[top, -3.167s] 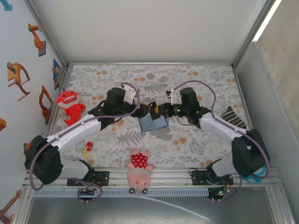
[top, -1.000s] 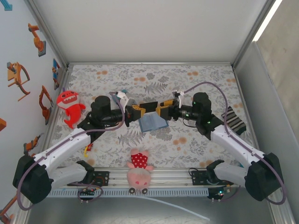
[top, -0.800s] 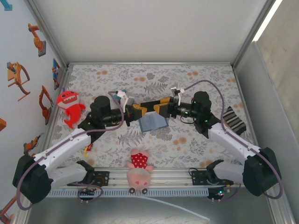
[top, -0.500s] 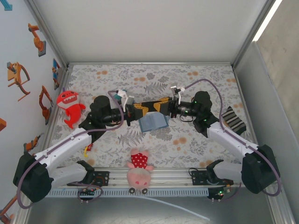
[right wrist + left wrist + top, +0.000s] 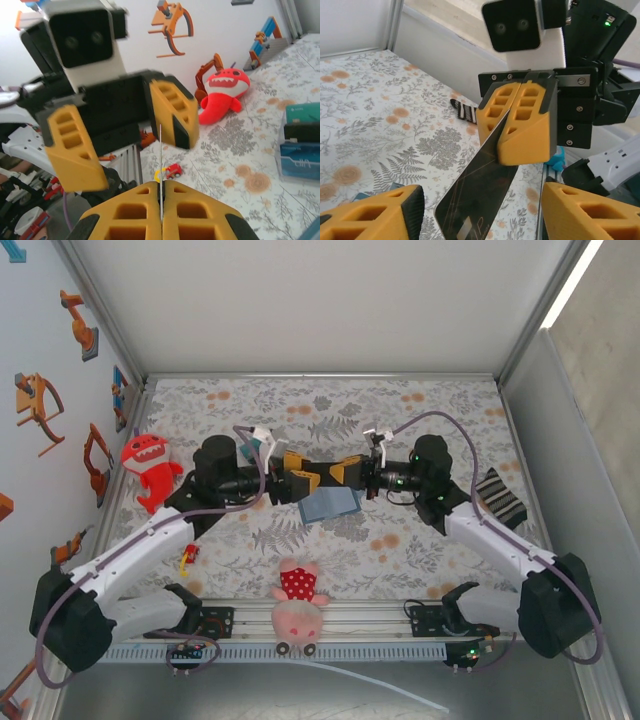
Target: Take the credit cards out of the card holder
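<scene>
A dark credit card is pinched by the pressed-together right gripper over the card holder, which lies on the table. The left gripper is spread around the card's free end. A handover is under way; next, the left gripper should close on the card and the right one let go. Beyond the card holder there is open room; nearer, a pink plush toy is to be avoided.

Two plush toys (red and pink), one card holder, one dark card, one toy car.

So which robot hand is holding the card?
The right hand, pinched shut on the thin dark plastic card. The left hand stands wide open.
</scene>
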